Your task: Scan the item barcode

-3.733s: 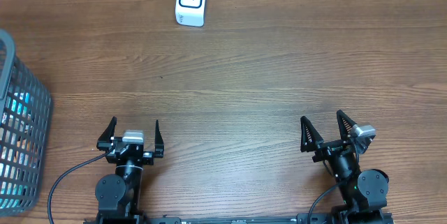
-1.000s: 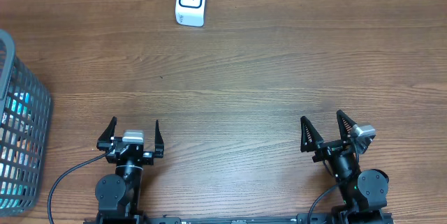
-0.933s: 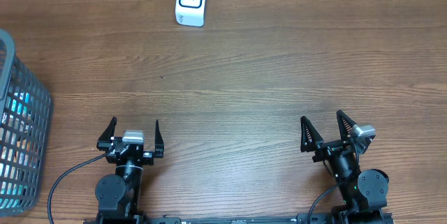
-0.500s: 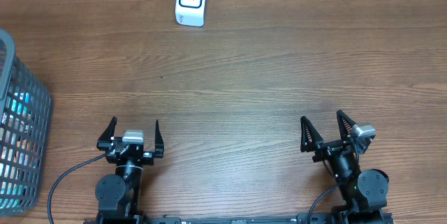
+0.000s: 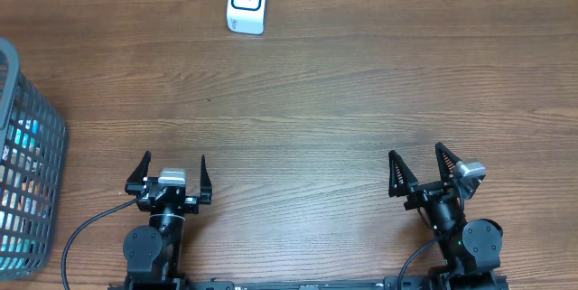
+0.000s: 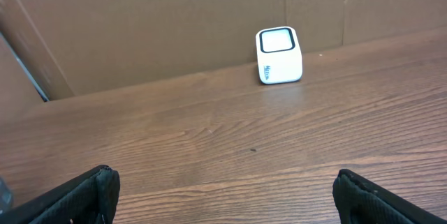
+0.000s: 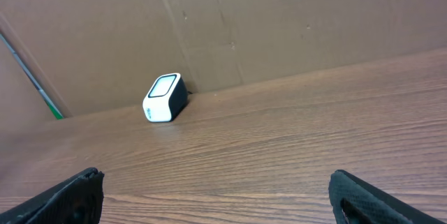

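A white barcode scanner with a dark-framed window stands upright at the far edge of the wooden table; it also shows in the left wrist view and the right wrist view. A grey mesh basket sits at the left edge, and blue and white packaged items show through its wall; no barcode can be made out. My left gripper and right gripper rest at the near edge, both open wide with nothing between their fingers, far from scanner and basket.
A brown cardboard wall runs behind the table's far edge, right behind the scanner. A black cable loops from the left arm's base. Bare wood lies between the grippers and the scanner.
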